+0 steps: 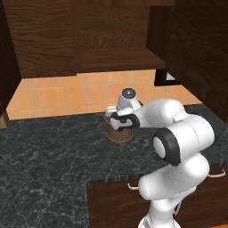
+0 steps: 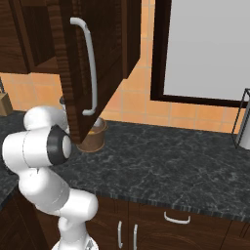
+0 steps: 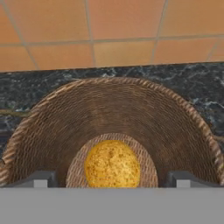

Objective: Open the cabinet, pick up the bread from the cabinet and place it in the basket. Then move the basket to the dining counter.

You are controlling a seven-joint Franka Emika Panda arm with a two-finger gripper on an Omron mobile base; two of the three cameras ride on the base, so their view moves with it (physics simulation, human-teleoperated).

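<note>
Pincer (image 3: 112, 178) spread over bread (image 3: 112, 164) (inside basket (image 3: 175, 127)); black granite counter (image 1: 49, 147), orange tiles (image 3: 109, 30).

Wall: orange tiles (image 1: 58, 95) ran behind the worktop.
Worktop: black speckled granite (image 2: 166, 166), turning a corner.
Window: a pale pane in a dark frame (image 2: 205, 49) stood to the right.
Base units: dark wood doors with silver handles (image 2: 177, 218) sat below.
</note>
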